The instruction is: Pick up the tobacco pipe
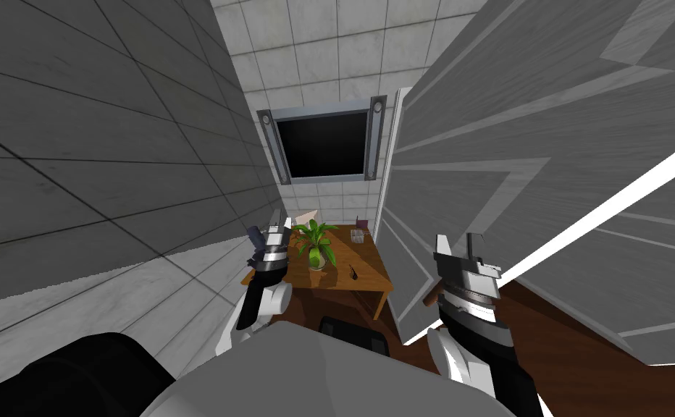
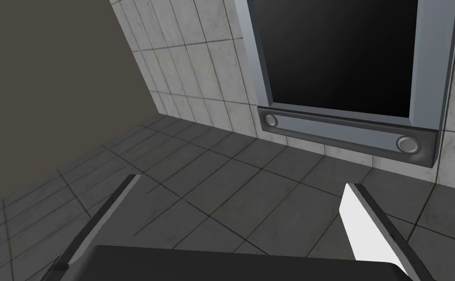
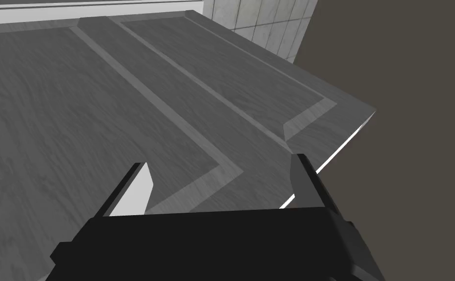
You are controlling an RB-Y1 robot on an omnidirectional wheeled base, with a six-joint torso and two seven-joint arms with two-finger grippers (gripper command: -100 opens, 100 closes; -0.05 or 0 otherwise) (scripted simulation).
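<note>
The table [image 1: 369, 271] mid-frame is smooth, warm brown wood. The door [image 1: 546, 166] on the right shows matt grey wood grain. Wall tiles [image 1: 343, 51] up top look pale and stony, and the screen frame [image 1: 376, 137] has a dull metallic sheen.
</note>
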